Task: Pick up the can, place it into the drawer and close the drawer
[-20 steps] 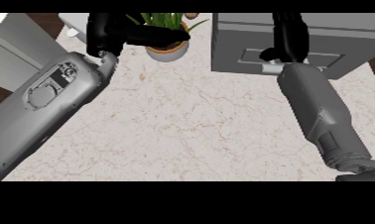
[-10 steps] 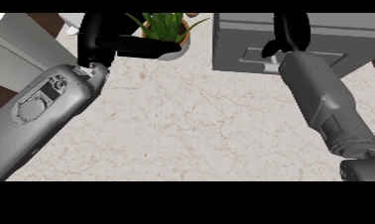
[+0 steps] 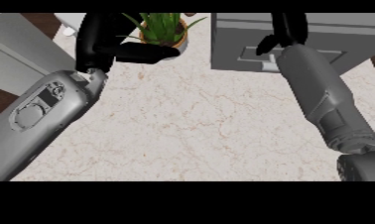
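Black left hand (image 3: 110, 39) reaches toward the potted plant (image 3: 162, 30), fingers relaxed and spread; right hand (image 3: 287, 32) rests against the drawer (image 3: 242, 49), grip unclear.

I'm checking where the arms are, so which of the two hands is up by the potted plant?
The left hand: it sits right beside the potted plant, thumb toward the pot. The right hand is at the grey drawer unit.

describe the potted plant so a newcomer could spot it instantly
Start at the pale marbled counter and look to its far edge, left of the grey drawer unit. The potted plant sits there beside the left hand; its spiky green leaves are the only greenery.
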Available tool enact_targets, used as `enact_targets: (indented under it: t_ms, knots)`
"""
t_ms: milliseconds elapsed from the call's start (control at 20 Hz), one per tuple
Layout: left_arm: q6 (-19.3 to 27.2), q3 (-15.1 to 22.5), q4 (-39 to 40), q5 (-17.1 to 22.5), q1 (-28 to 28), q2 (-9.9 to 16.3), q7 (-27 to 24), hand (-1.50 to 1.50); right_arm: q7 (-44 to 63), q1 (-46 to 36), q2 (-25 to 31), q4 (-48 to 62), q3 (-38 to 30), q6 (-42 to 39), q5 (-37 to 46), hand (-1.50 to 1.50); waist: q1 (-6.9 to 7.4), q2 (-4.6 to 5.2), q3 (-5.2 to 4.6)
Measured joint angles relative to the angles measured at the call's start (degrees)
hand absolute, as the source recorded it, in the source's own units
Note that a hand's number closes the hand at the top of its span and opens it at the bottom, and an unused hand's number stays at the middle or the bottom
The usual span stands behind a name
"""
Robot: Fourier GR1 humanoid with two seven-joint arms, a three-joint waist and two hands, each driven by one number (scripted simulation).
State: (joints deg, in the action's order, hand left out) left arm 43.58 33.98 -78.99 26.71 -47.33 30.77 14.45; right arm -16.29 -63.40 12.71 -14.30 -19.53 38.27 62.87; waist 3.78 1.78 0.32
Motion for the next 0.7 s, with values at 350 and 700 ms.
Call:
enact_targets:
  t_ms: [350,700]
  knots:
    - [-0.24,-0.56,-1.41,-0.33,3.43,0.64,-1.10,-1.50,-7.89,-1.39,-2.42,-1.48,-7.90,-4.68,-9.56,-1.50,-0.34,-0.10,0.14]
    - [-0.16,-1.66,-2.98,-0.93,6.93,1.29,-1.90,-1.50,-12.15,-2.88,-4.84,-2.31,-15.76,-10.63,-19.52,-1.50,-1.09,-0.49,0.05]
